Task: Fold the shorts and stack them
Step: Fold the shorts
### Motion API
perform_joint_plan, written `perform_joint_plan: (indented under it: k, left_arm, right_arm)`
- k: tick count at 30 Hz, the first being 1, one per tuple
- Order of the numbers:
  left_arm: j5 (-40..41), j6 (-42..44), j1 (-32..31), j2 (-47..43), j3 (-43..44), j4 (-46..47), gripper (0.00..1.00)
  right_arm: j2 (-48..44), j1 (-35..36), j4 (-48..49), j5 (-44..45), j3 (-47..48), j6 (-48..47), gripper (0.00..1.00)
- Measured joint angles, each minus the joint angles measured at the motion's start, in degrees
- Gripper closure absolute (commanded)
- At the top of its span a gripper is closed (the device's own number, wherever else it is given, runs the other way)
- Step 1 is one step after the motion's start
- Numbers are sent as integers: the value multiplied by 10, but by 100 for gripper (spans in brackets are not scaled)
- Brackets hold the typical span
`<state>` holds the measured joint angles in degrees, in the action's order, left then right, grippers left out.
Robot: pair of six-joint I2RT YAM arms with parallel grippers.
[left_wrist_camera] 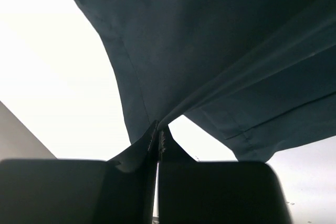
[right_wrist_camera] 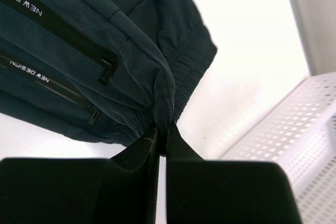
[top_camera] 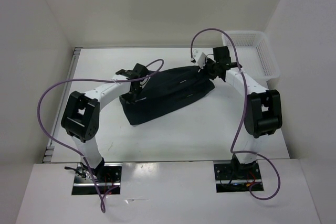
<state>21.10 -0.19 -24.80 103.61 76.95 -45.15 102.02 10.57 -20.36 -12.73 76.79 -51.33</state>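
Note:
The black shorts lie folded lengthwise across the middle of the white table, running from lower left to upper right. My left gripper is shut on a hem edge of the shorts; in the left wrist view the fabric hangs from the pinch at my fingertips. My right gripper is shut on the elastic waistband end of the shorts, the fabric bunched between my fingertips. Pale "NEW DESIGN" lettering and two zip pockets show there.
A white mesh basket stands at the far right of the table, also in the right wrist view. White walls close in the table at the left, back and right. Purple cables loop from both arms.

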Motion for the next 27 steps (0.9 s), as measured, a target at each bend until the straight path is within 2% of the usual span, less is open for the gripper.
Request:
perform_joint_plan:
  k: [6,7,9,10,11,14,15,17,22,26,27]
  left_arm:
    - [-7,0,8,-4,-1,-8,100]
    - [-10,0,6,-5,-4,-9,98]
    - [-21,0,-6,-8,-16,-16,95]
    - [-27,0,-14,-9,-20,-20,94]
    - [-35,0,-23,-9,-24,-26,87]
    - [-68,2,-47,-9,-28,-50,70]
    - [-83,2,-53,-9,-28,-58,68]
    - [-116,1,-59,-9,-29,-76,65]
    - [-181,0,-58,-14,-59,-115,62]
    - [-214,0,-55,-21,-94,-148,62]
    - [-218,0,-55,-22,-96,-154,62]
  right_arm:
    - [-37,-2,18,-14,-47,-30,100]
    - [-41,-2,18,-15,-61,-34,100]
    - [-42,-2,19,-15,-82,-38,89]
    - [-42,-2,20,-13,-92,-38,80]
    - [-42,-2,21,-10,-103,-40,66]
    - [-42,-1,21,3,-113,-41,44]
    - [-42,-1,24,6,-113,-37,41]
    - [-42,-1,27,10,-109,-34,41]
    - [-45,2,-3,-26,-55,-1,25]
    - [-73,38,10,-60,-22,49,25]
    - [-75,58,16,-66,-15,66,32]
